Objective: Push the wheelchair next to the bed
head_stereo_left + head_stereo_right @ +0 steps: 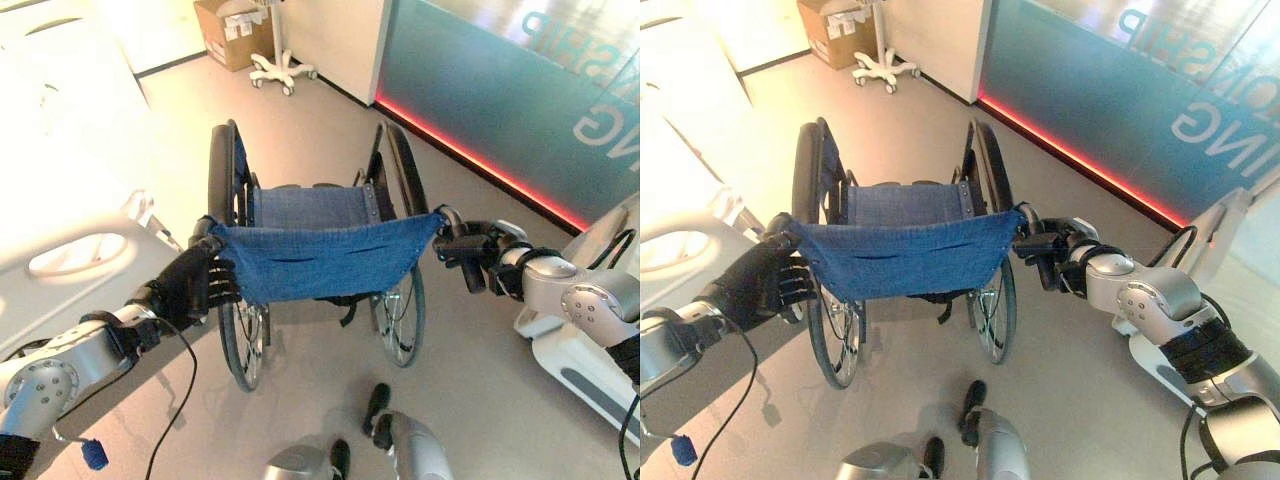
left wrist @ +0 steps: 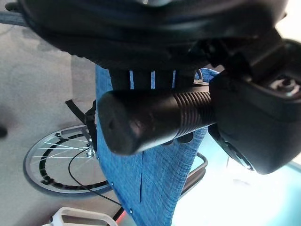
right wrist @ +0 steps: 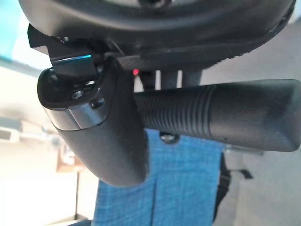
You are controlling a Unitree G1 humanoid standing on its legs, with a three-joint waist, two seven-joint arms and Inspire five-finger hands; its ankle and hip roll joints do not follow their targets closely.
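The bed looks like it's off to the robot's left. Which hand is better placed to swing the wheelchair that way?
Probably the right hand. Both hands grip a push handle, the left hand on the bed's side. The right holds the far handle, so pushing there should turn the wheelchair towards the bed while the left steadies.

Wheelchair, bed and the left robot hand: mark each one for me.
wheelchair (image 1: 325, 262): left eye view, on the blue fabric backrest.
bed (image 1: 75, 255): left eye view, on the white side rail.
left robot hand (image 1: 190, 285): left eye view, on the back of the hand closed round the push handle.
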